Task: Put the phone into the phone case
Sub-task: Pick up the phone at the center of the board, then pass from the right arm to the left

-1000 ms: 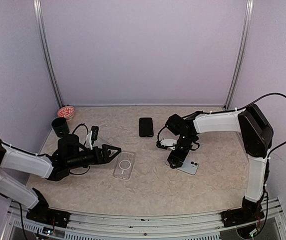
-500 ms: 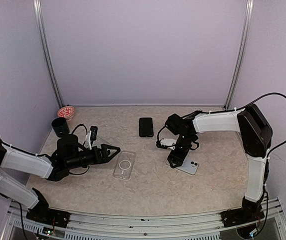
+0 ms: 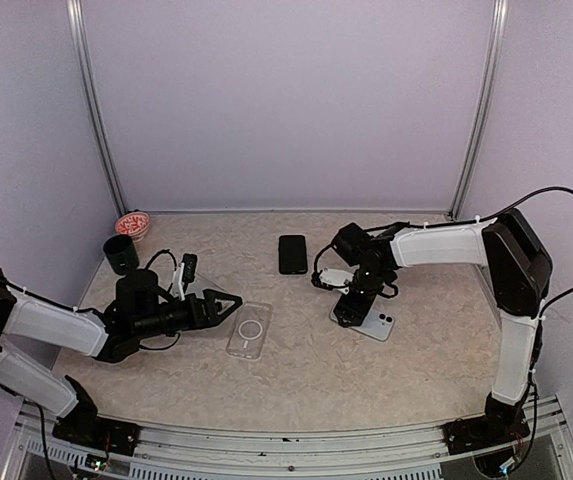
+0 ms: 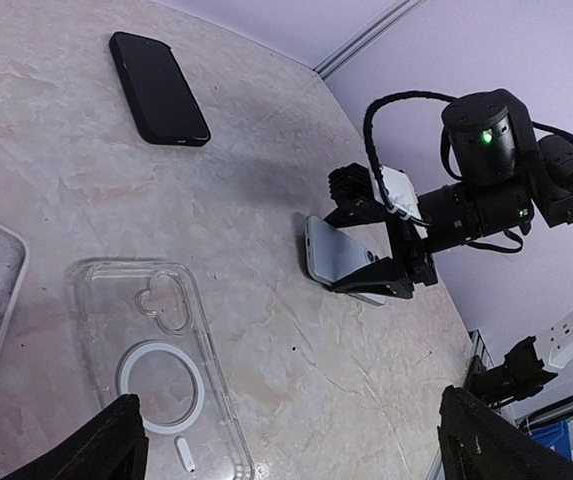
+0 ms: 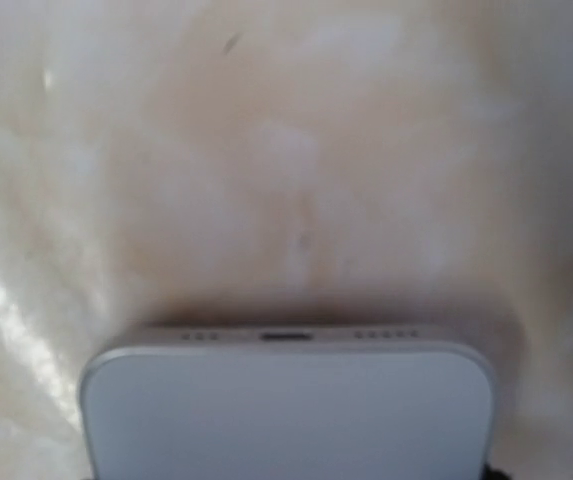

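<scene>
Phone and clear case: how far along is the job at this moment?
Done: nothing yet; the clear case lies empty on the table. In hand: the right pincer grips the silver phone, one end tilted up off the table. Left: carry it to the case and press it in. The left pincer is open beside the case.

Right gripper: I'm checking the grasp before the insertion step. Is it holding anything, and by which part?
Yes. The right gripper clamps the pale blue phone by its two long side edges, one finger on each; the phone sits tilted.
</scene>
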You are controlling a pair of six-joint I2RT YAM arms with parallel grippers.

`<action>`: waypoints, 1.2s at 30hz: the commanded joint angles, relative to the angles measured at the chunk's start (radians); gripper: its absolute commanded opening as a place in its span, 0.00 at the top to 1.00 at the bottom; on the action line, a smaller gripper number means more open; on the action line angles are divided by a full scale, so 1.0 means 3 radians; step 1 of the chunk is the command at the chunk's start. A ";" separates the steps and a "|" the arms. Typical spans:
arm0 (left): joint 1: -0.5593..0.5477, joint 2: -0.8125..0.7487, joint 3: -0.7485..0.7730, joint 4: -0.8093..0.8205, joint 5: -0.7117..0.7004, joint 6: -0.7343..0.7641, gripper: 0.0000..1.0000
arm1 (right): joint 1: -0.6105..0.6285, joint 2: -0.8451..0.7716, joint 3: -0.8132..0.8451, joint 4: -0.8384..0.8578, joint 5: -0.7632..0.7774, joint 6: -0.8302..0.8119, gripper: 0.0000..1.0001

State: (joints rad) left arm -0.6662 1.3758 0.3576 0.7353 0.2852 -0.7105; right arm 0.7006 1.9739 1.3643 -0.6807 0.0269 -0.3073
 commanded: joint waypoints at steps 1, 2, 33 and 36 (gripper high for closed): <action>0.0006 0.0006 0.0043 0.0101 0.0052 0.0001 0.01 | 0.0023 -0.0280 -0.0067 0.0353 0.0036 -0.0030 0.31; 0.0007 0.0010 0.0045 0.0101 0.0055 0.0001 0.01 | 0.0027 -0.0305 -0.0072 0.0379 0.0016 -0.0023 0.31; -0.0202 0.0468 0.0350 0.0627 0.0288 -0.0125 0.01 | 0.0024 -0.1788 -0.1169 0.2791 -0.0989 0.1148 0.30; -0.0269 0.0476 0.0376 0.0638 0.0217 0.0040 0.01 | 0.0024 -0.1818 -0.1196 0.2913 -0.1004 0.1421 0.30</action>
State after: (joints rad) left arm -0.7216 1.5089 0.4412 0.8673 0.3420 -0.7460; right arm 0.7017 1.4666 1.0164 0.0227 -0.2195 -0.0093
